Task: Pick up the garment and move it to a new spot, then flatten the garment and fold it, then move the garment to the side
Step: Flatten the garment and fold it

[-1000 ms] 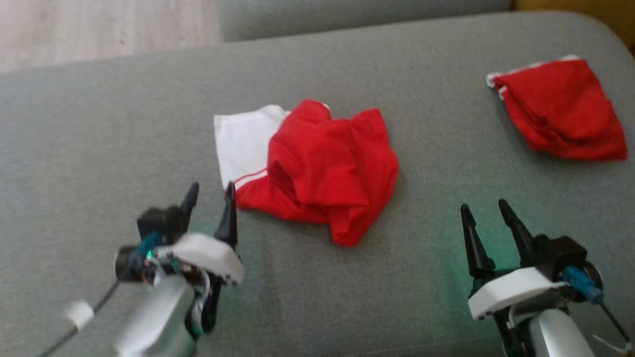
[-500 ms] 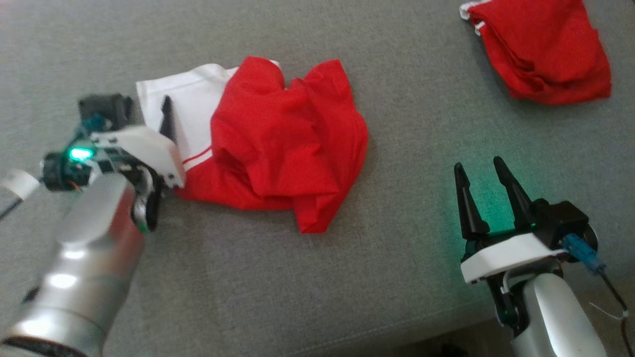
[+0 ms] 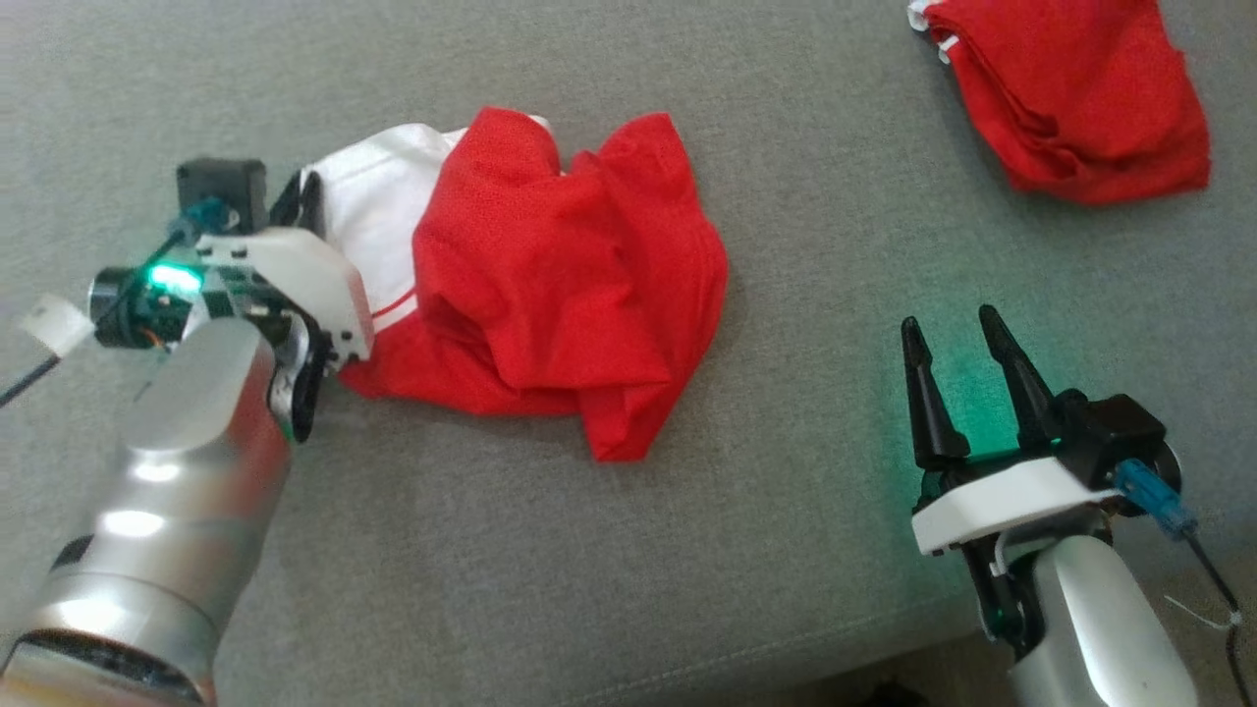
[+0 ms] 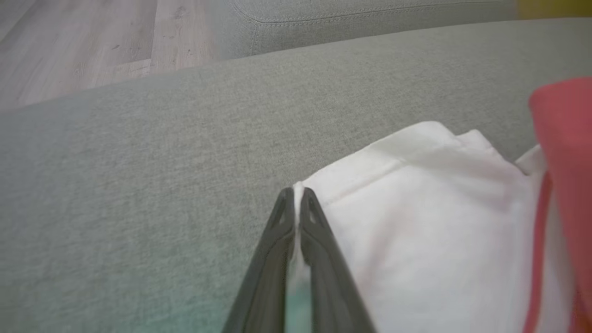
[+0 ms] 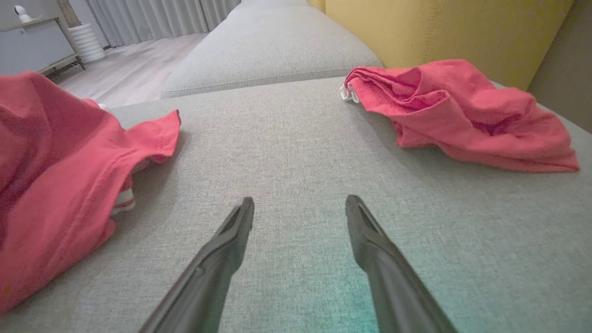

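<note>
Pinching the white edge of the garment point(image 3: 560, 285), the left gripper point(image 4: 297, 196) is clamped on the cloth; the right gripper point(image 3: 948, 319) (four o'clock of the garment) hovers, jaws apart.

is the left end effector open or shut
Shut: the left end effector pinches the white hem of the red and white garment, jaws together.

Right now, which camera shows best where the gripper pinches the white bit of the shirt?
The left wrist view: the left gripper is shut on the white edge of the garment. The head view shows the whole garment, but the pinch is small and half hidden. The right wrist view shows mostly its red side.
</note>
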Robot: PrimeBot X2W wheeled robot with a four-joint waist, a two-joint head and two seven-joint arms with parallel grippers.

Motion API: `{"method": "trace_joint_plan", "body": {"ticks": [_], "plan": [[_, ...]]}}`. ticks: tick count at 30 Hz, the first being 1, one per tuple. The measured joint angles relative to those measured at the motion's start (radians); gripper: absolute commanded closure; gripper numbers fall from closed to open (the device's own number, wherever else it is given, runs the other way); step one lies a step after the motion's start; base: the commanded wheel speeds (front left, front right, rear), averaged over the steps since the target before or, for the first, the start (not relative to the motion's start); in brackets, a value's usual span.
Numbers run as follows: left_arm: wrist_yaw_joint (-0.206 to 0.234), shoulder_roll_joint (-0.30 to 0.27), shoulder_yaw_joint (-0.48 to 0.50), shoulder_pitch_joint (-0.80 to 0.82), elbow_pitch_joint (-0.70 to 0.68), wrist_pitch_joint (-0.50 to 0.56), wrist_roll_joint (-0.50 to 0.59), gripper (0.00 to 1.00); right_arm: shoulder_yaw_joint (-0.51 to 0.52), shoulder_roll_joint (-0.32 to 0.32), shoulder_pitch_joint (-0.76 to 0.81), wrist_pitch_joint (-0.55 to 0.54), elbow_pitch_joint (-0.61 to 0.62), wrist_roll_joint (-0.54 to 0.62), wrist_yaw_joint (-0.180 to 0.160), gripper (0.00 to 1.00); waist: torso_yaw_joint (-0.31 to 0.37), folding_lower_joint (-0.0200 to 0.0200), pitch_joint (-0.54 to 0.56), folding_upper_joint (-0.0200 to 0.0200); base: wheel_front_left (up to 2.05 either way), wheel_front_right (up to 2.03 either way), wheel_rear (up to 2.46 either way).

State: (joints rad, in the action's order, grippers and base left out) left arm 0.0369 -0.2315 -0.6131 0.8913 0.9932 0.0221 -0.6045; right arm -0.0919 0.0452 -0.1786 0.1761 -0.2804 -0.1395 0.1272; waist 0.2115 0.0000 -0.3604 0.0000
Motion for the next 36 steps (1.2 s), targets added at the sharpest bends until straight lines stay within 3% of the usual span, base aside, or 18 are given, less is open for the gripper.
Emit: {"method": "trace_joint_plan", "body": {"ticks": [16, 23, 28, 36], "plan": [[-0.020, -0.018, -0.031, -0.016, -0.064, -0.217, 0.053, 1.00, 0.008, 0.000, 0.057, -0.001, -0.043, 0.003, 0.000, 0.00, -0.080, -0.0001, 0.176, 0.0000, 0.00, 0.00, 0.00], [-0.026, -0.059, -0.041, -0.039, -0.253, -0.235, 0.062, 1.00, 0.036, 0.000, 0.134, -0.010, -0.051, 0.003, 0.000, 0.00, -0.127, -0.0002, 0.294, 0.0001, 0.00, 0.00, 0.00], [0.029, -0.114, -0.043, -0.216, -0.470, -0.234, 0.045, 1.00, 0.051, 0.000, 0.186, -0.018, -0.049, 0.005, 0.000, 0.00, -0.164, -0.0003, 0.355, 0.0000, 0.00, 0.00, 0.00], [0.205, -0.198, -0.012, -0.676, -0.785, -0.233, -0.043, 1.00, 0.070, 0.000, 0.215, -0.033, -0.022, 0.009, 0.000, 0.00, -0.197, -0.0001, 0.375, 0.0001, 0.00, 0.00, 0.00]]}}
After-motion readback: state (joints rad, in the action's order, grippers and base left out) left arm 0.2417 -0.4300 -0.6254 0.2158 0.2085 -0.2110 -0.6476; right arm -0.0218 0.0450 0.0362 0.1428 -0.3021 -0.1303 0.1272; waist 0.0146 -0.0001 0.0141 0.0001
